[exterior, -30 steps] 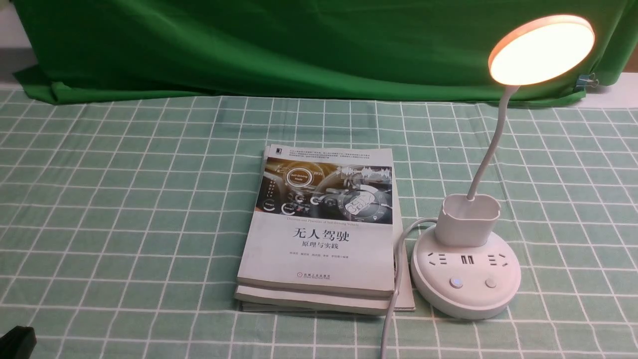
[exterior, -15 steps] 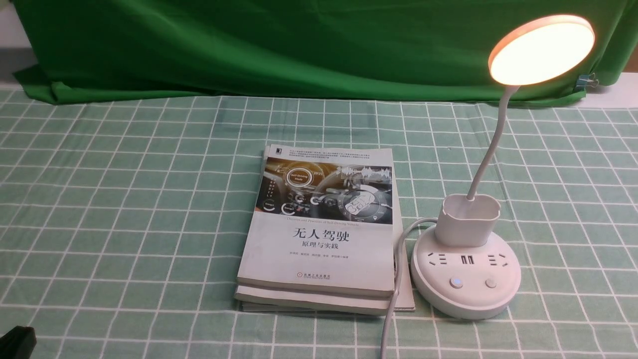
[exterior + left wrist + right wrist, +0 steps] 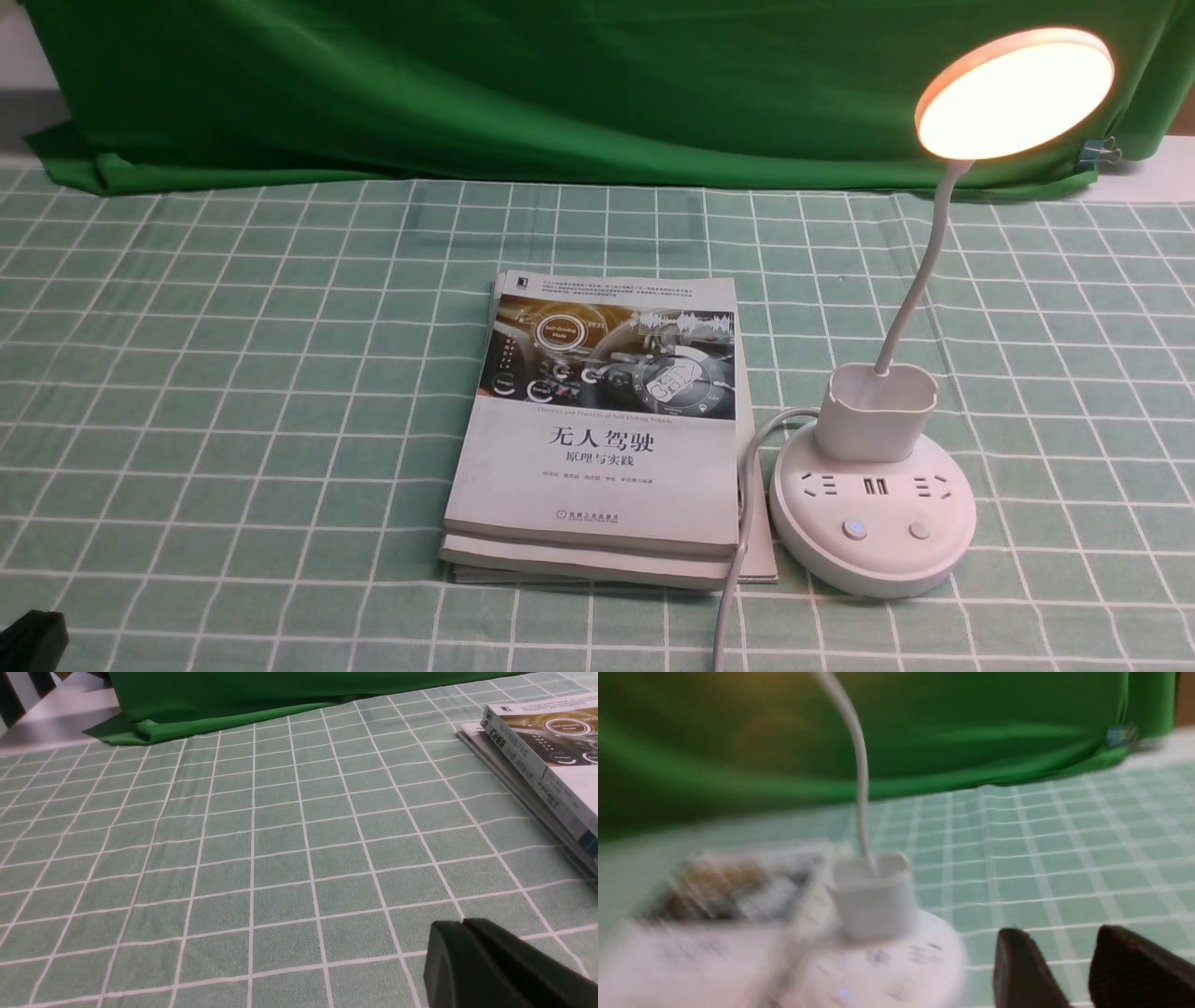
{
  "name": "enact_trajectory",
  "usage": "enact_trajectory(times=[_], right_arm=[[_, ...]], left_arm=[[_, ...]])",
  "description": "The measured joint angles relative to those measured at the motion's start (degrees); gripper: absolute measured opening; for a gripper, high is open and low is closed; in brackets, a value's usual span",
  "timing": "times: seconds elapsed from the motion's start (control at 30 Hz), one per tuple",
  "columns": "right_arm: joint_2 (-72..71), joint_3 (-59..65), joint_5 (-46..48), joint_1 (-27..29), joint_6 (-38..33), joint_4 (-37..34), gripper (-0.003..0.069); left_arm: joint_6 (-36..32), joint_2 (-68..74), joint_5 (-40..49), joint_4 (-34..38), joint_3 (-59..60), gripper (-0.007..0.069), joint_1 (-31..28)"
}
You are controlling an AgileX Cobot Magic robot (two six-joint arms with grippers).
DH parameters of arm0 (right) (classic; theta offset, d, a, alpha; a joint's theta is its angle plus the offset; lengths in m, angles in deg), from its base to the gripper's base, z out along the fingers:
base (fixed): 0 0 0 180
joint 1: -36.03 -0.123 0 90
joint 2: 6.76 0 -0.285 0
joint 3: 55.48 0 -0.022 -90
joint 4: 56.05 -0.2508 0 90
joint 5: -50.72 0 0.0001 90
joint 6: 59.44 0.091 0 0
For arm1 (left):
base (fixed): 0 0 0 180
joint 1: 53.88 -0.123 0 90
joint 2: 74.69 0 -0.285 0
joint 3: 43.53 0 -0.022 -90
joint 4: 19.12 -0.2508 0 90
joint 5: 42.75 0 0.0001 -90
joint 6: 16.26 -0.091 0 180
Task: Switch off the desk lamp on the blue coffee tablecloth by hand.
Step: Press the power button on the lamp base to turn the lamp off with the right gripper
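The white desk lamp (image 3: 873, 509) stands on the pale green gridded tablecloth (image 3: 233, 373) at the right. Its disc head (image 3: 1015, 93) glows. Its base carries two buttons; the left one (image 3: 852, 530) is lit. My left gripper (image 3: 465, 926) is shut and empty, low over the cloth at the near left corner (image 3: 33, 639). My right gripper (image 3: 1057, 942) is open and empty, beside the lamp (image 3: 878, 933) base in the blurred right wrist view. It does not show in the front view.
A stack of books (image 3: 602, 429) lies left of the lamp base, also in the left wrist view (image 3: 542, 760). The lamp's white cord (image 3: 742, 551) runs between them to the near edge. A dark green backdrop cloth (image 3: 513, 84) hangs at the back.
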Motion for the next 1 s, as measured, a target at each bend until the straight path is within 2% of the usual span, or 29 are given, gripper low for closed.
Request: enact_trajectory(times=[0.1,0.2,0.4,0.53,0.6,0.67,0.73,0.8,1.0], right_arm=[[0.0,0.0,-3.8,0.0,8.7,-1.8,0.0237],[0.0,0.0,-7.3,0.0,13.3,-2.2,0.0237],[0.0,0.0,-12.4,0.0,15.6,-2.3,0.0237],[0.1,-0.1,-11.1,0.0,15.8,-2.3,0.0234],[1.2,-1.6,-6.8,0.0,15.7,-2.4,0.0204],[4.1,-5.4,-1.3,0.0,14.0,-2.4,0.0139],[7.0,-8.9,3.0,0.0,11.6,-2.4,0.0087],[13.8,-16.0,11.4,0.0,6.6,-2.4,0.0044],[31.4,-30.1,32.9,0.0,-2.9,-2.0,0.0033]], left_arm=[[0.0,0.0,0.0,0.0,0.0,0.0,0.0],[0.0,0.0,0.0,0.0,0.0,0.0,0.0],[0.0,0.0,0.0,0.0,0.0,0.0,0.0],[0.0,0.0,0.0,0.0,0.0,0.0,0.0],[0.0,0.0,0.0,0.0,0.0,0.0,0.0],[0.0,0.0,0.0,0.0,0.0,0.0,0.0],[0.0,0.0,0.0,0.0,0.0,0.0,0.0],[0.0,0.0,0.0,0.0,0.0,0.0,0.0],[0.0,0.0,0.0,0.0,0.0,0.0,0.0]])
